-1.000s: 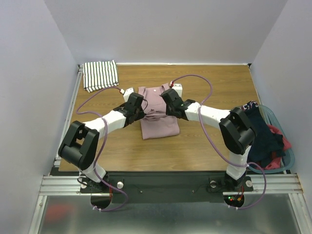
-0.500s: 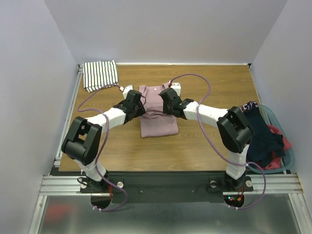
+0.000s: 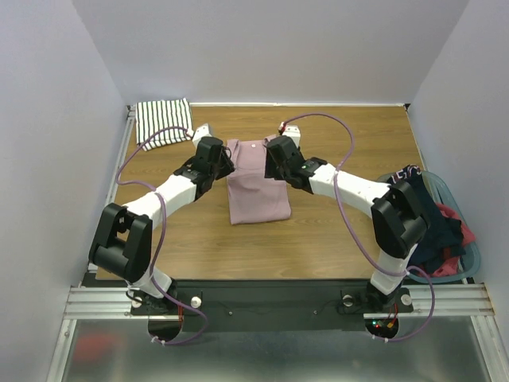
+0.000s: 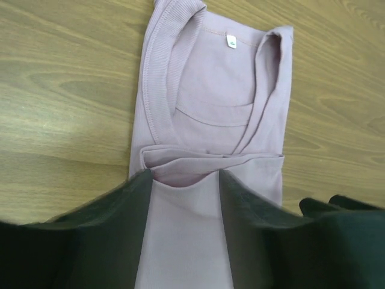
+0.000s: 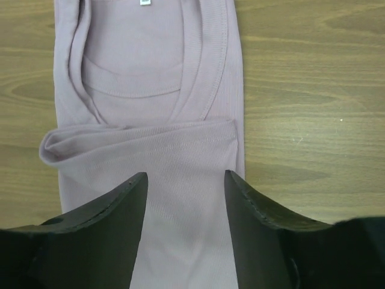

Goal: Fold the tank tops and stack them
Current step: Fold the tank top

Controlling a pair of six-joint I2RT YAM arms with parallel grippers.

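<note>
Lying lengthwise near-to-far, pink tank top (image 3: 258, 199) points neckline away

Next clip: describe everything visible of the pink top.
The pink top is a fine-ribbed knit with a banded scoop neck and a small white label inside. It lies flat on the table, sides folded in, lower half folded up to below the neckline, neck toward the far edge. The left tool and right tool hang open over it, gripping nothing.

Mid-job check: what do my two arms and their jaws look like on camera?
Both the left arm and right arm have white links with bulky black joint housings. A thin purple cable loops along each. The jaws are matte black, broad and tapered.
</note>
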